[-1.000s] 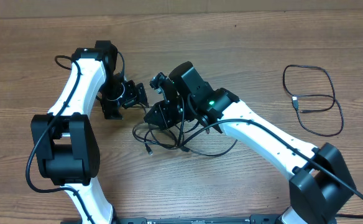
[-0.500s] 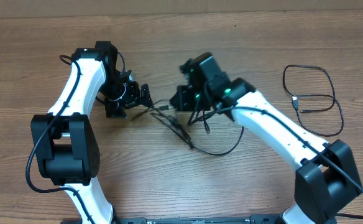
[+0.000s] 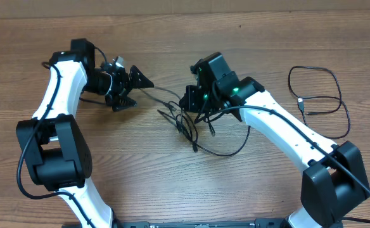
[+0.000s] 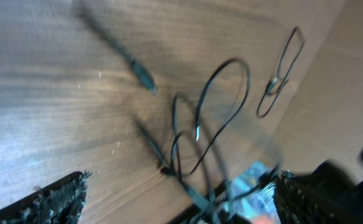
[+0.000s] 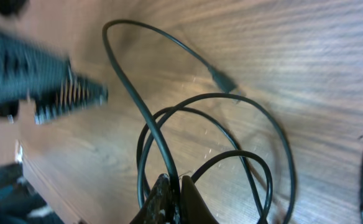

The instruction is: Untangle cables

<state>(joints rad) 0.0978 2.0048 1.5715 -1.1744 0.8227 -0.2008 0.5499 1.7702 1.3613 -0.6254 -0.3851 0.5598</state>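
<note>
The tangle of thin black cables (image 3: 186,124) lies at the table's middle, its loops spreading down toward the front. My right gripper (image 3: 189,101) is shut on one strand of it; the right wrist view shows the fingers (image 5: 174,186) pinching a cable (image 5: 145,130), with a plug end (image 5: 222,79) lying on the wood. My left gripper (image 3: 133,88) is to the left of the tangle with its jaws wide apart. One strand runs from the tangle toward it. In the blurred left wrist view the loops (image 4: 201,127) lie ahead of the open jaws (image 4: 181,190).
A separate black cable (image 3: 321,101) lies in a loose loop at the far right; it also shows in the left wrist view (image 4: 282,70). The wooden table (image 3: 248,38) stretches behind both arms. The left gripper shows blurred in the right wrist view (image 5: 45,81).
The left arm has swung left and back, away from the tangle, and its jaws have stayed open. The right gripper moved right with its strand, pulling the bunch out flatter.
</note>
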